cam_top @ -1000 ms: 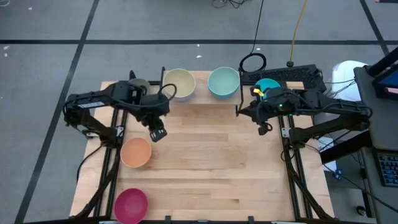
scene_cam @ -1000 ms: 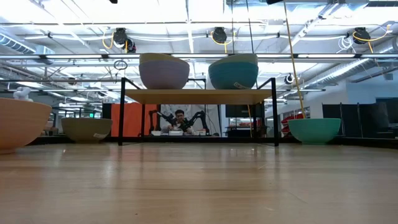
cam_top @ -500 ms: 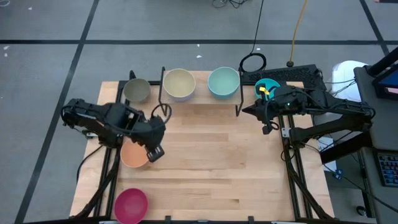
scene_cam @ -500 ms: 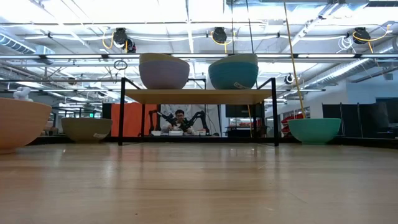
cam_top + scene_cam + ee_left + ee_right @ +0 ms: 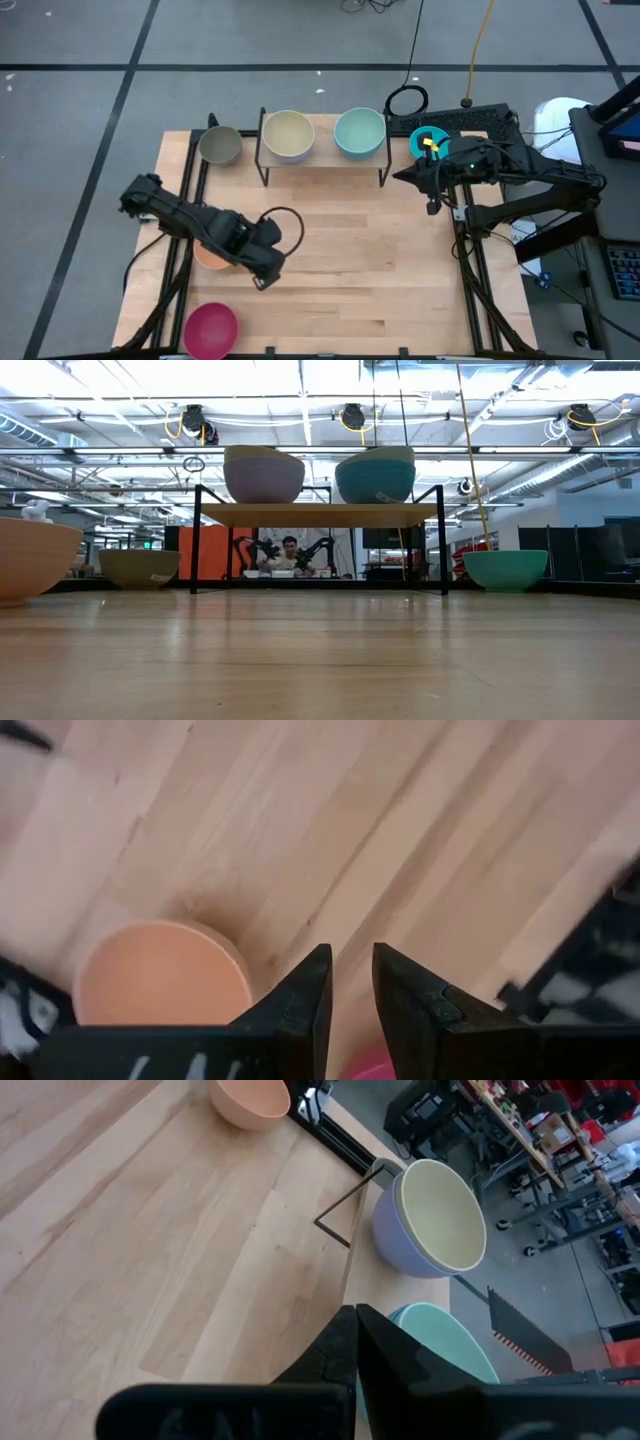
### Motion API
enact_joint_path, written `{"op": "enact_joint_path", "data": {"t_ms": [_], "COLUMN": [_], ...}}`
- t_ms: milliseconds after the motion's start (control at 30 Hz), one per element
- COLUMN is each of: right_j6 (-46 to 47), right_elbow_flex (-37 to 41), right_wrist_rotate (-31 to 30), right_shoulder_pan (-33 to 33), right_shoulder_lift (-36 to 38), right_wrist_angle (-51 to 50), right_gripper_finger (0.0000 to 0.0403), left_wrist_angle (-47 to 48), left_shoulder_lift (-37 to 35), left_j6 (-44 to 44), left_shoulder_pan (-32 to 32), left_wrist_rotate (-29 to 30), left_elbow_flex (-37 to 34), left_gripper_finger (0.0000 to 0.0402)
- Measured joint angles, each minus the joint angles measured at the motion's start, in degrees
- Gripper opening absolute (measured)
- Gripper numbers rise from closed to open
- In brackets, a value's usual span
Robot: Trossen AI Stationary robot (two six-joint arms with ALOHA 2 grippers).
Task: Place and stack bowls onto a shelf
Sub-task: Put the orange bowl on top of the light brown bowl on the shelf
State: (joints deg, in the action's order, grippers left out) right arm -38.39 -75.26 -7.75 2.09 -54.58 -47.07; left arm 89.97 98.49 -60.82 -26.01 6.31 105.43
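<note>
Left hand (image 5: 262, 283) hovers over tabletop (image 5: 350, 260) beside orange bowl (image 5: 210, 258), fingers slightly apart, empty; right hand (image 5: 432, 207) clenched, empty, near cyan bowl (image 5: 430, 138); shelf (image 5: 318, 514) carries two bowl stacks; magenta bowl (image 5: 210, 328) at tabletop's near-left corner.

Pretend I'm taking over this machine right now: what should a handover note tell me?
Left gripper: jaws slightly apart, empty, above the table beside the orange bowl.
Right gripper: jaws shut, empty, waiting near the cyan bowl.
Done: two bowl stacks on the shelf, pale yellow in periwinkle and a mint green one.
Left: the olive-grey bowl, orange, cyan and magenta bowl are on the table.
</note>
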Motion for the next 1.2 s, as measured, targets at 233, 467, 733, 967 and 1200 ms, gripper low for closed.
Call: {"op": "enact_joint_path", "data": {"t_ms": [233,467,733,967,1200], "right_j6": [-0.02,-0.02,-0.01,0.15,0.17], "right_elbow_flex": [0.0,0.0,0.0,0.0,0.0], "right_wrist_rotate": [0.0,0.0,0.0,0.0,0.0], "right_shoulder_pan": [0.0,0.0,0.01,0.02,0.02], "right_shoulder_lift": [0.11,0.11,0.11,0.11,0.11], "right_wrist_angle": [0.0,0.02,0.03,0.04,0.24], "right_gripper_finger": [0.0,0.0,0.0,0.0,0.0], "left_wrist_angle": [-0.09,0.28,0.04,-7.27,-13.83], "left_shoulder_lift": [2.08,-0.87,-8.36,-14.74,-16.82], "left_j6": [-8.79,-13.31,-23.17,-28.18,-27.43], "left_shoulder_pan": [1.4,1.8,1.52,0.86,-0.28], "left_wrist_rotate": [0.65,-1.83,-8.41,-8.99,-9.09], "left_elbow_flex": [-0.43,-11.62,-24.59,-33.7,-41.67], "left_gripper_finger": [0.0081,0.0081,0.0081,0.0081,0.0081]}}
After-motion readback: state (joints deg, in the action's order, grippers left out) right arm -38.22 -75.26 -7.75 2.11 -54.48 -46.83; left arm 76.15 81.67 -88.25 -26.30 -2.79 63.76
